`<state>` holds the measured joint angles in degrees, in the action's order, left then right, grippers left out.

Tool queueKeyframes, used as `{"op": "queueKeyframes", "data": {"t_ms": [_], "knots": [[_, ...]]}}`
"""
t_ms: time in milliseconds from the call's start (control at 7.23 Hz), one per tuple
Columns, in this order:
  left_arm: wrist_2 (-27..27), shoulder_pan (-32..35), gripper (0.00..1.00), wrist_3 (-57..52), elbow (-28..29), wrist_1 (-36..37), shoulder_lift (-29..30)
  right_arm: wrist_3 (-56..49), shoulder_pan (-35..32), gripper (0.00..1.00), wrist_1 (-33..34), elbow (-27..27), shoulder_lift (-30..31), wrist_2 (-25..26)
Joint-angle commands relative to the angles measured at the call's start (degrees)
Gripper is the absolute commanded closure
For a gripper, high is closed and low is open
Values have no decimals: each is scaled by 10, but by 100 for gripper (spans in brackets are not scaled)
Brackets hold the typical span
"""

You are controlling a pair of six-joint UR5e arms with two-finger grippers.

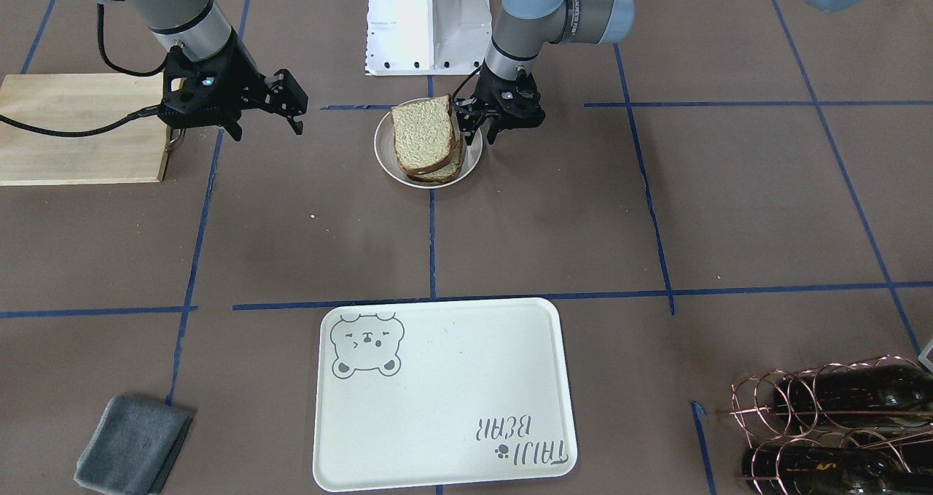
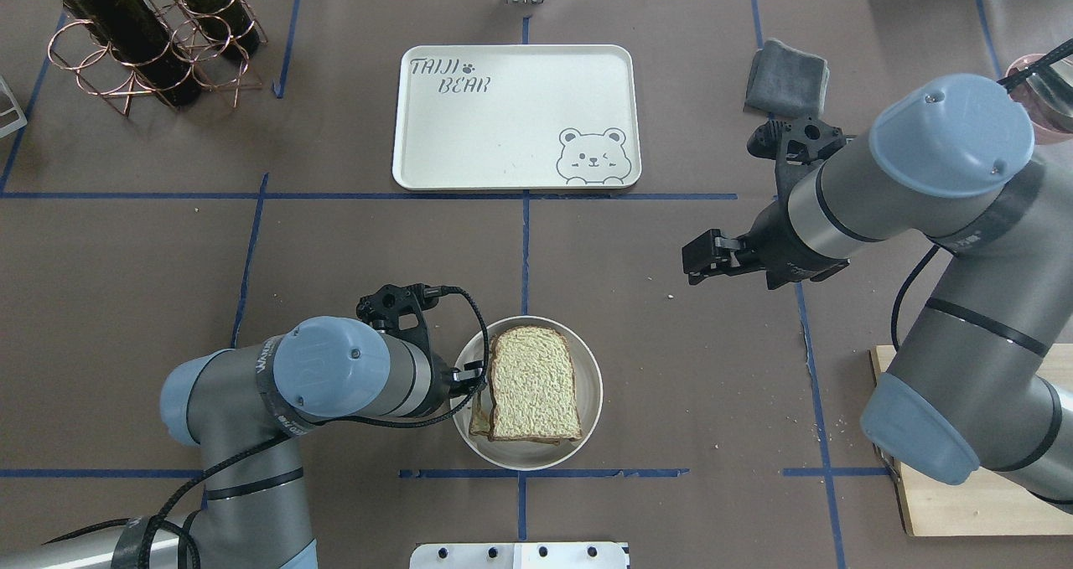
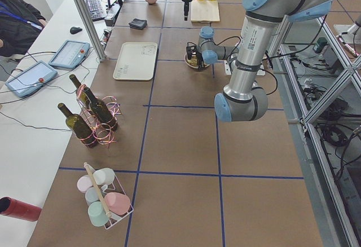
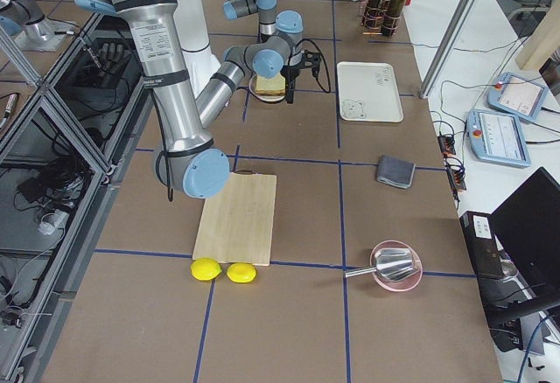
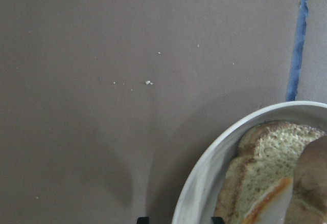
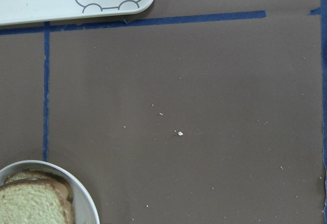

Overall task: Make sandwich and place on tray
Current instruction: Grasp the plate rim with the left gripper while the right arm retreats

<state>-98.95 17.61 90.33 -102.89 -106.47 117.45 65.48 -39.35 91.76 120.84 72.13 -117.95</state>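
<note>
The sandwich [image 1: 424, 141] lies on its small round white dish [image 1: 383, 149] near the robot's base; the top slice sits askew. It also shows in the overhead view [image 2: 534, 383]. The left wrist view shows white egg with an orange edge [image 5: 271, 203] between the slices. My left gripper [image 1: 477, 134] is half open and closing, low at the dish's left rim [image 2: 591, 385], its fingertips [image 5: 143, 219] on either side of the rim. My right gripper [image 1: 266, 123] is open and empty, above the table to the dish's right. The cream tray [image 2: 503, 133] with the bear drawing lies bare at the far middle.
A wooden cutting board [image 1: 73, 127] lies under my right arm. A folded grey cloth [image 2: 786, 79] lies right of the tray. A copper rack with wine bottles [image 2: 142, 33] stands at the far left. Brown table lies between dish and tray.
</note>
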Motion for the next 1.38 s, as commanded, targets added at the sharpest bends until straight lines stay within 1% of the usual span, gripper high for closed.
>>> {"op": "queueKeyframes", "data": {"t_ms": [0,415,553,692,830,969,1245], "knots": [[0,0,58,-1,3,-1,1,0,-1,0,0,0,0,-1],[-1,-1,58,-1,13,-2,1,0,-2,0,0,0,0,-1],[-1,-1,63,-1,14,-3,1,0,-2,0,0,-1,0,-1],[-2,-1,73,-1,13,-2,1,0,-2,0,0,0,0,-1],[-1,-2,90,0,13,-2,5,0,-2,0,0,0,0,-2],[1,-1,100,2,12,-1,8,0,-2,0,0,0,0,-1],[-6,1,100,-1,-8,-4,5,0,-4,0,0,0,0,-1]]}}
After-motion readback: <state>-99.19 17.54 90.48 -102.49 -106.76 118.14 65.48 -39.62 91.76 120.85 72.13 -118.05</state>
